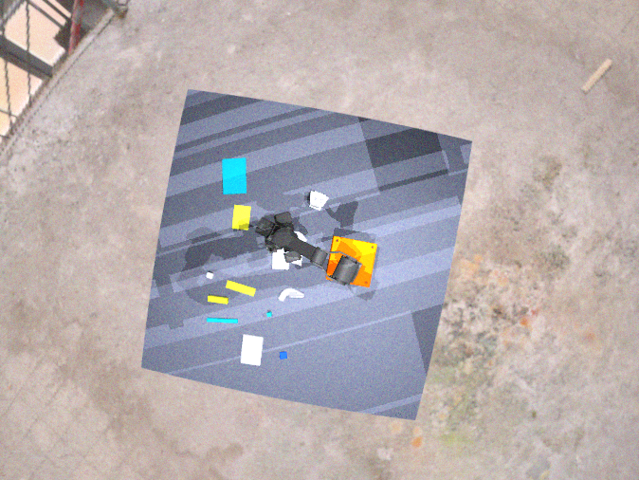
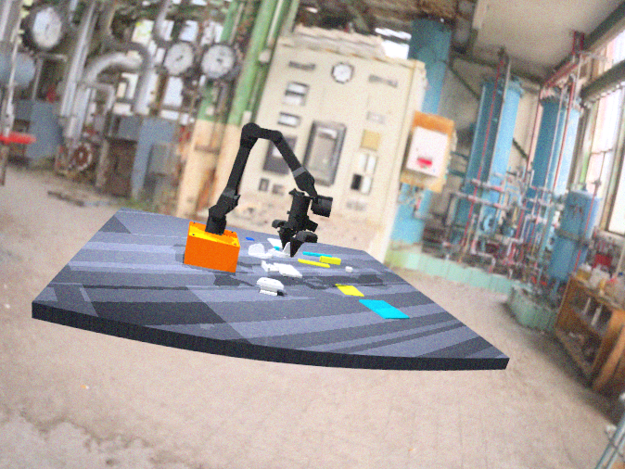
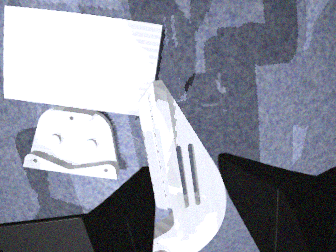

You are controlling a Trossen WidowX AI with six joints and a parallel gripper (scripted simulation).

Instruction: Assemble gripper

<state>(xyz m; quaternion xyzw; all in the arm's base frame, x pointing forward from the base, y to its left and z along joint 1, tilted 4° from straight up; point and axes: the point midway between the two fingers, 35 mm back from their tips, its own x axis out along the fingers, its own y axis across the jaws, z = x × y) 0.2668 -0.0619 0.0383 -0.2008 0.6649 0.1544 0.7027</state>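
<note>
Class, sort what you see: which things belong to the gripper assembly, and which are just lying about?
Belong, apparently:
- held white slotted jaw
- white curved piece
- white trapezoidal part

Lying about, apparently:
- flat cyan rectangle
- flat yellow rectangle
- small blue block
</note>
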